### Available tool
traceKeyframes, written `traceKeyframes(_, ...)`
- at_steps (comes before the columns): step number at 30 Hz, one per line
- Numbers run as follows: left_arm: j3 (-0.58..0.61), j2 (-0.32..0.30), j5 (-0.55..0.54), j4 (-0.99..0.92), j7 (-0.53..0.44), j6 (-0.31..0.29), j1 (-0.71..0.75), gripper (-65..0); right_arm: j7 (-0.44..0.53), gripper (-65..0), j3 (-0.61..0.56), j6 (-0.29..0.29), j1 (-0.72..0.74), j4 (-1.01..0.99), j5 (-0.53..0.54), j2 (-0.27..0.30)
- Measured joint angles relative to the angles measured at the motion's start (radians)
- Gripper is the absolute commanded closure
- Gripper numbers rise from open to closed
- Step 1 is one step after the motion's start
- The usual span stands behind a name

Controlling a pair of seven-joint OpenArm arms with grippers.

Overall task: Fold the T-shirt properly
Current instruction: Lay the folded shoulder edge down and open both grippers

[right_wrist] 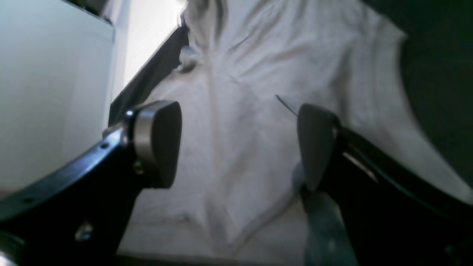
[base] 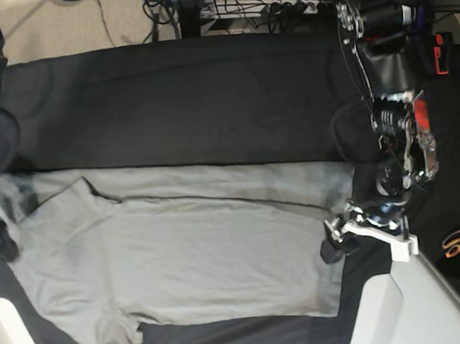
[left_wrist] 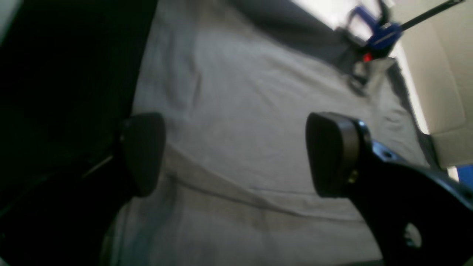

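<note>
Your left gripper [left_wrist: 236, 155] hangs wide open and empty, angled low over the plain mid-grey cotton T-shirt [base: 180, 248]; your right gripper [right_wrist: 240, 144] is spread wide too, hovering above the shirt spread on the black table cloth [base: 193, 103]

No words, numbers, brands or signs can be read in any of the views. The shirt [base: 180, 248] is plain grey with no print showing.
</note>
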Motion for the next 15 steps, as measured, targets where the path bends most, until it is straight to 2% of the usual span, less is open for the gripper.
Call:
traceKeyframes(3,-0.006,-0.021,-0.003,0.138,-0.008,0.001,0.128,-57.6,-0.141,-41.9,0.183,-0.011,-0.093,0.142,-0.001,-0.042)
traceKeyframes(4,-0.007,-0.023,0.01,0.176,-0.005,0.004,0.179,-57.6,-0.2,-42.3,0.25,-0.006,-0.126,0.198,-0.003,-0.071)
traceKeyframes(6,0.01,-0.039,0.021,0.225,0.01,0.0,0.26,-57.6,-0.251,-42.5,0.349,-0.005,-0.162,0.269,-0.007,-0.136)
traceKeyframes(7,0.014,-0.047,0.017,0.243,0.018,-0.006,0.298,-56.3,-0.256,-42.6,0.381,-0.01,-0.182,0.297,-0.006,-0.172)
traceKeyframes(9,0.001,-0.059,0.01,0.249,0.014,-0.008,0.338,-52.0,-0.269,-42.6,0.403,-0.089,-0.204,0.306,-0.016,-0.208)
traceKeyframes(11,-0.017,-0.068,0.015,0.249,0.013,0.002,0.36,-45.9,-0.258,-42.3,0.399,-0.104,-0.213,0.262,-0.023,-0.206)
traceKeyframes(12,-0.03,-0.067,0.009,0.249,0.003,-0.001,0.372,-43.1,-0.223,-42.3,0.391,-0.107,-0.21,0.224,-0.011,-0.2)
traceKeyframes(15,-0.028,-0.058,0.006,0.217,0.0,-0.002,0.391,-38.7,-0.16,-42.2,0.374,-0.112,-0.185,0.105,-0.008,-0.187)
